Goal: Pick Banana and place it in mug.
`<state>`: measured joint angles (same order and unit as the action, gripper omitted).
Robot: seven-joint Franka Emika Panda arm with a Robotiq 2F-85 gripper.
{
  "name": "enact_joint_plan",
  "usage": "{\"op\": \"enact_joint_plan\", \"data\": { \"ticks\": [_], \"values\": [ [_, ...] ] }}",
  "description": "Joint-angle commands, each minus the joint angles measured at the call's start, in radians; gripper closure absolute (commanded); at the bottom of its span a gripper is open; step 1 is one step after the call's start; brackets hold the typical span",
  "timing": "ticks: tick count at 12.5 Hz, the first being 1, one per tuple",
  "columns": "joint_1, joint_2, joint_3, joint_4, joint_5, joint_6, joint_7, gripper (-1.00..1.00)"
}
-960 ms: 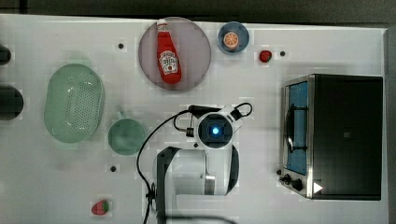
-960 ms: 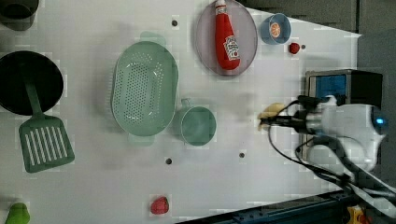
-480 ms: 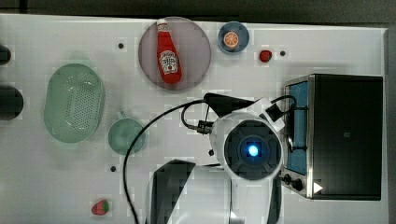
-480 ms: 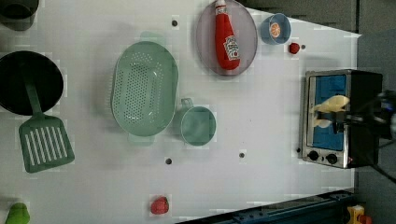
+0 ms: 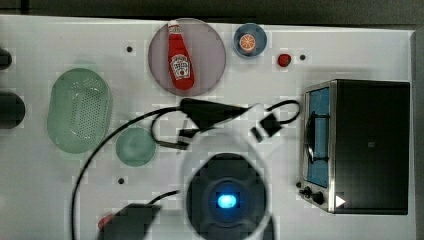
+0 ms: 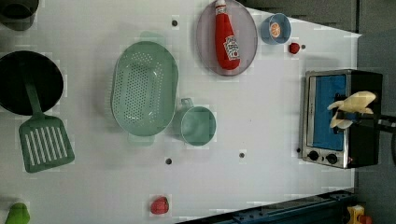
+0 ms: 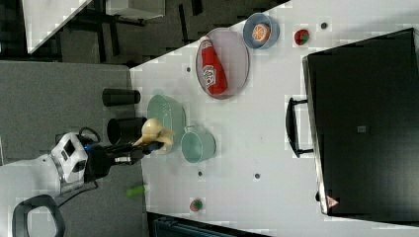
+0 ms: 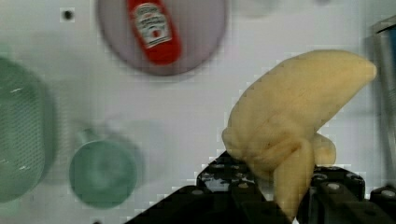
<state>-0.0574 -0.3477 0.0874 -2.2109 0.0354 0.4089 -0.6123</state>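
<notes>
The hand [image 8: 285, 196] was clenched on the banana [image 8: 292, 123]. In the wrist view the black fingers [image 8: 224, 179] stood to either side of the fruit's lower stem part, and the pale curved body rose clear of them. This grip was judged to leave the free end unobstructed, so that it could enter a narrow opening first.

The banana [image 6: 350, 108] was raised off the worktop [image 6: 261, 135]. In the left view it appeared in front of the toaster oven [image 6: 341, 116], well apart from the mug [image 6: 198, 126]. In the right view the banana [image 7: 154, 132] sat at the tip of the arm, just beside the mug [image 7: 197, 145] as that camera sees it. The views disagreed because the fruit hung high above the surface; how far to the side it stood from the mug could not be fixed.

The mug stood upright and empty, its handle stub toward the colander [image 6: 144, 88], which lay just beside it. Its mouth was judged wider than the banana, so a descent from above should have sufficed.

Farther from the mug lay the ketchup bottle [image 5: 181, 57] on the round plate [image 5: 210, 45]. Beyond that stood the blue bowl [image 5: 250, 40] holding an orange slice.
</notes>
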Motion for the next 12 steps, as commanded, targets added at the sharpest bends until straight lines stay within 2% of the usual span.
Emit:
{"op": "enact_joint_plan", "data": {
  "ticks": [1, 4, 7, 12],
  "values": [
    [0.052, 0.031, 0.113, -0.020, 0.030, -0.099, 0.237, 0.49],
    [0.060, 0.092, 0.219, -0.021, 0.084, -0.090, 0.433, 0.49],
    [0.061, 0.215, 0.322, -0.023, 0.083, 0.044, 0.619, 0.49],
    [0.062, 0.428, 0.356, -0.023, 0.073, 0.236, 0.704, 0.49]
  ]
}}
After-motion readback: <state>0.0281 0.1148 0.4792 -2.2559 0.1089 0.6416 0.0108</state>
